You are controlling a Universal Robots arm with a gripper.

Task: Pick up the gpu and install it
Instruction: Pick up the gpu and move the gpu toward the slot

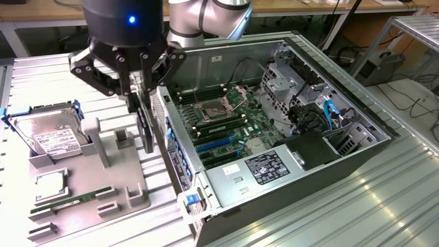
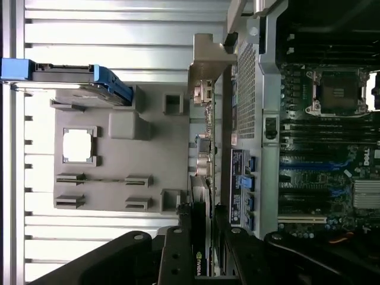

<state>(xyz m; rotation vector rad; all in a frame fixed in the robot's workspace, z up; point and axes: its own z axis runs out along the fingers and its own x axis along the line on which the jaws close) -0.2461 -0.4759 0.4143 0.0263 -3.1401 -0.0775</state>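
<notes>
The gpu (image 1: pixel 145 128) is held on edge, with its flat faces upright, and is clamped between the fingers (image 1: pixel 162 69) of the gripper (image 1: pixel 143 90). It is seen in the gap between the grey fixture tray (image 1: pixel 103 180) and the outer wall of the open computer case (image 1: pixel 357 154), just beside that wall and outside the case. Whether its lower edge touches the tray cannot be told.

In the wrist view the silver end bracket of the gpu (image 2: pixel 203 133) is seen at the card's far end, crosswise to the case wall, with the gripper (image 2: pixel 202 243) closed on the black card body.

On the tray, a hard drive (image 1: pixel 51 135) in a blue carrier, a square processor chip (image 1: pixel 49 186) and a green memory stick (image 1: pixel 75 198) are seated. Inside the case, the motherboard (image 1: pixel 226 123) is exposed, with blue expansion slots (image 1: pixel 219 141) towards the gpu's side.
</notes>
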